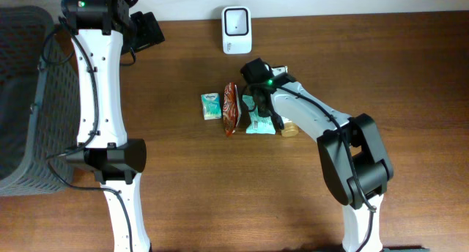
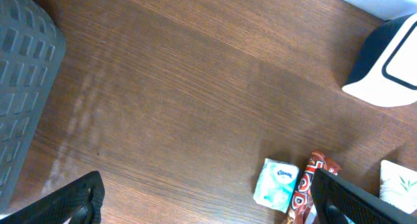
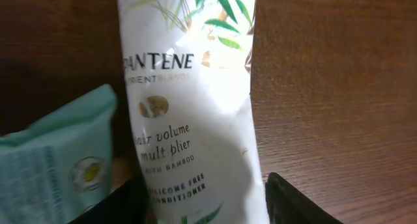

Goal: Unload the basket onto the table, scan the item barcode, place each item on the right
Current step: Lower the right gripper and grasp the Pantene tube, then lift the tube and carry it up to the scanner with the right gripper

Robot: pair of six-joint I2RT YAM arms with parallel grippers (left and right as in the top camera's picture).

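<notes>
Pantene tube lies flat on the wood table in a cluster of items, with a teal packet just beside it, crowding one finger. Right gripper is over it, fingers straddling the tube at its edges; can't tell if they pinch it. Kleenex pack and red snack wrapper lie alongside. Scanner stands apart at the far edge. Left gripper has fingers spread wide, holding nothing, near the grey basket.
</notes>
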